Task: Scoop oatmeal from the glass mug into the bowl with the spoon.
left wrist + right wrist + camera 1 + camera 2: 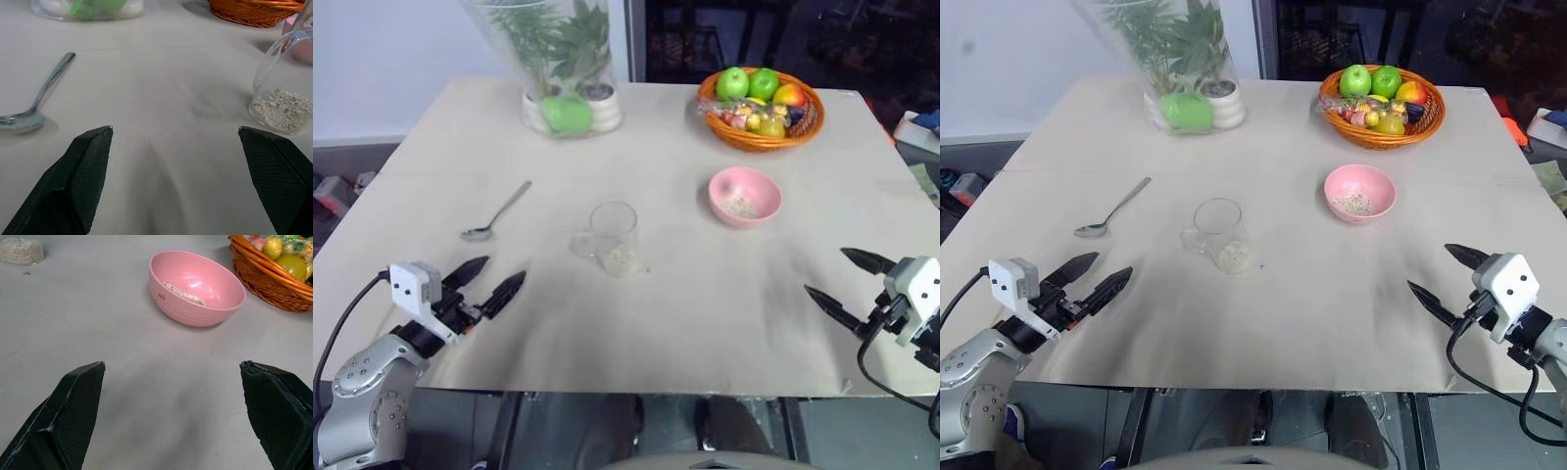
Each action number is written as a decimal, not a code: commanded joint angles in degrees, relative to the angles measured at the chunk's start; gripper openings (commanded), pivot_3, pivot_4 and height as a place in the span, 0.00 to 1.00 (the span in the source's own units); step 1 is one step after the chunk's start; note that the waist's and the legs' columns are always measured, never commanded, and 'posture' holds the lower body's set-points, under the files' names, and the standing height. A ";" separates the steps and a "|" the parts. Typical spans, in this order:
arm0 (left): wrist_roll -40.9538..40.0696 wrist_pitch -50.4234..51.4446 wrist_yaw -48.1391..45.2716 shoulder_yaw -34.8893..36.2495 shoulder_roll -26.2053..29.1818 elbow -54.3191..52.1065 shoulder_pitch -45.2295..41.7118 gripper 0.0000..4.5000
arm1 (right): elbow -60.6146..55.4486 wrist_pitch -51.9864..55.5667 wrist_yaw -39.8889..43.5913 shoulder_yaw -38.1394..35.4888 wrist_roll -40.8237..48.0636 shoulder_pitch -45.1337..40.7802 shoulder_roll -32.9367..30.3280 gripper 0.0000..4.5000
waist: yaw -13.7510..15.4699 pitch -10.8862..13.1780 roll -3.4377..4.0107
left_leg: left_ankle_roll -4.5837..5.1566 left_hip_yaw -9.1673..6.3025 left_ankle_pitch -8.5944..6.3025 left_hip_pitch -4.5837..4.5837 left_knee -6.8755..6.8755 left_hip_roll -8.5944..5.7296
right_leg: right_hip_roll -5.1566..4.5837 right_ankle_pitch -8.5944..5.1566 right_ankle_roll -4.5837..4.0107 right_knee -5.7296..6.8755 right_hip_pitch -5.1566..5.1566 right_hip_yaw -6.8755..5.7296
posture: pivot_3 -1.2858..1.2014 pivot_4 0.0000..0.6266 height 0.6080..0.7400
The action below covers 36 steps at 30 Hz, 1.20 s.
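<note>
Both jaws gape wide and hold nothing: left gripper (493, 279), right gripper (842, 285), each with two black textured fingers. One clear glass mug (611, 236) stands mid-worktop (705, 323) with grainy beige oatmeal (285, 108) at its bottom. One shiny metal spoon (495, 212) lies to its left. One smooth pink bowl (744, 197), holding a few flakes, sits to its right, near one woven orange basket (761, 108). No writing is legible.

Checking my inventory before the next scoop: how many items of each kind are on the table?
Round pink bowl: 1
Clear glass mug with handle: 1
Slim silver metal spoon: 1
Orange wicker fruit basket: 1
Clear plastic bag of green plants: 1
Total: 5
</note>
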 commanded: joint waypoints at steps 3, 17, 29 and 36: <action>-1.50 1.34 2.25 -0.03 -0.55 -1.33 -4.46 0.95 | -4.05 1.19 -2.29 2.02 1.41 -2.60 1.86 1.00 | 0.11 -0.01 -0.01 | 0.00 -0.01 0.00 0.00 0.00 0.00 | -0.01 0.00 0.00 0.00 0.00 -0.02 | 0.52 0.24 1.00; 0.57 7.29 11.00 -1.58 -1.38 -1.06 -12.46 0.95 | -18.38 4.67 3.59 6.58 20.11 -12.15 1.14 1.00 | 0.02 0.01 0.01 | -0.01 -0.10 0.01 -0.04 -0.01 -0.02 | 0.01 0.12 0.21 0.03 -0.01 -0.12 | 0.52 0.24 1.00; 4.09 15.91 13.92 -4.07 3.85 2.54 -19.55 0.95 | -20.48 5.50 4.90 6.16 23.74 -11.75 -1.02 1.00 | 0.09 -0.01 -0.11 | -0.01 -0.17 0.01 -0.07 0.00 -0.07 | 0.00 0.12 0.21 0.01 0.02 -0.20 | 0.52 0.24 1.00; 7.35 21.18 17.54 -5.16 7.46 10.73 -27.93 0.95 | -21.26 4.78 6.51 3.86 24.56 -7.65 -1.66 1.00 | -0.01 0.01 -0.13 | -0.01 -0.17 0.01 -0.05 0.02 -0.08 | 0.04 0.13 0.22 0.05 0.02 -0.20 | 0.52 0.24 1.00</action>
